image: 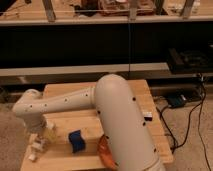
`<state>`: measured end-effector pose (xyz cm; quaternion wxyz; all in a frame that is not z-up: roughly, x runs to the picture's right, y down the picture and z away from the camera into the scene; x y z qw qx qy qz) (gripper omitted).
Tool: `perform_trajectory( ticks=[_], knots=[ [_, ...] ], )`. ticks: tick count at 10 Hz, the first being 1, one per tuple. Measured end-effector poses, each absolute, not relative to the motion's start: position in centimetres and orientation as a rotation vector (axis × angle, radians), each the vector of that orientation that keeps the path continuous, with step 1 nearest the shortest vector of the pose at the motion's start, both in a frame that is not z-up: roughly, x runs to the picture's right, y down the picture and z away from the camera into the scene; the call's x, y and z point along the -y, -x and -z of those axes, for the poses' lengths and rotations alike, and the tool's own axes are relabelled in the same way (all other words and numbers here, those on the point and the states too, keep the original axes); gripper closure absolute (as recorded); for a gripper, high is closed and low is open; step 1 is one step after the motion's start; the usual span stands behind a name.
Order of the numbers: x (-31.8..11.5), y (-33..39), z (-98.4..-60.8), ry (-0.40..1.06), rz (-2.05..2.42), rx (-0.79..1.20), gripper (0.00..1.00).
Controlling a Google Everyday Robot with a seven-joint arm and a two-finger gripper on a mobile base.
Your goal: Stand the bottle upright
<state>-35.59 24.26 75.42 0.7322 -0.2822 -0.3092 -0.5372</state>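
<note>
At the lower left of the frame, the gripper [40, 145] is low by the bottle [50, 132]. I cannot tell its grip. Tip the bottle up slowly, clear of the blue sponge [76, 141].

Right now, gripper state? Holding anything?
Gripper: low over the left end of the wooden table, left of the blue sponge. Open, shut or holding something: cannot be told from this view.

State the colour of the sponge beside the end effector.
Blue: the sponge, right of the end effector, camera view.
</note>
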Motion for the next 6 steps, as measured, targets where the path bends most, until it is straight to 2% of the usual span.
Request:
perform_trajectory(
  ticks=[6],
  knots=[
    [-25.5, 36.0, -76.3, 0.666, 1.160, 0.736, 0.20]
  ],
)
